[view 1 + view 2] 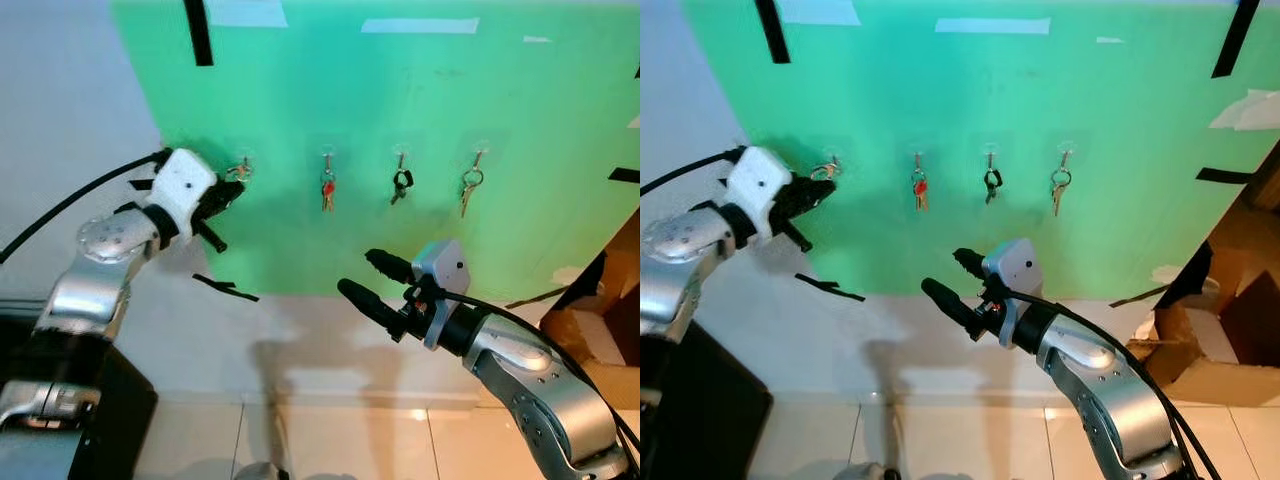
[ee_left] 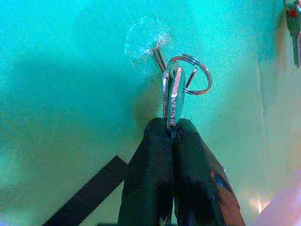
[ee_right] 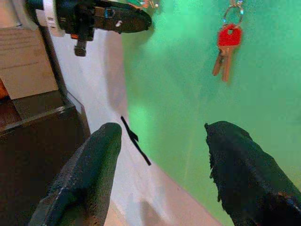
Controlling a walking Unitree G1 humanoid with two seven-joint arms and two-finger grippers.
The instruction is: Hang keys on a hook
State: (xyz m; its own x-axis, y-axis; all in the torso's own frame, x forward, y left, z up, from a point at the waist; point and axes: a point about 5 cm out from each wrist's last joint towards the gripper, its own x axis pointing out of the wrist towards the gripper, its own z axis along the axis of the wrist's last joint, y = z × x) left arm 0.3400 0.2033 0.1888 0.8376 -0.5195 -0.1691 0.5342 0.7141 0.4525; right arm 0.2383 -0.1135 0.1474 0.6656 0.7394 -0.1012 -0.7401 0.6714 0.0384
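The left claw (image 1: 228,192) is clenched on the keys (image 2: 173,94), holding them right at the leftmost hook (image 2: 157,51) on the green board (image 1: 420,100). The key ring (image 2: 195,75) seems to sit against the hook's prong, though whether it is threaded on is unclear. Releasing and withdrawing probably remain. The right claw (image 1: 375,280) hangs released, below the board's other three hooks, each already carrying keys.

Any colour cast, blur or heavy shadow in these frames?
Left wrist view: teal cast, grainy, keys sharp in the left gripper. Right wrist view: right gripper fingers soft and close. Eye views: sharp, arm shadows on the green board.
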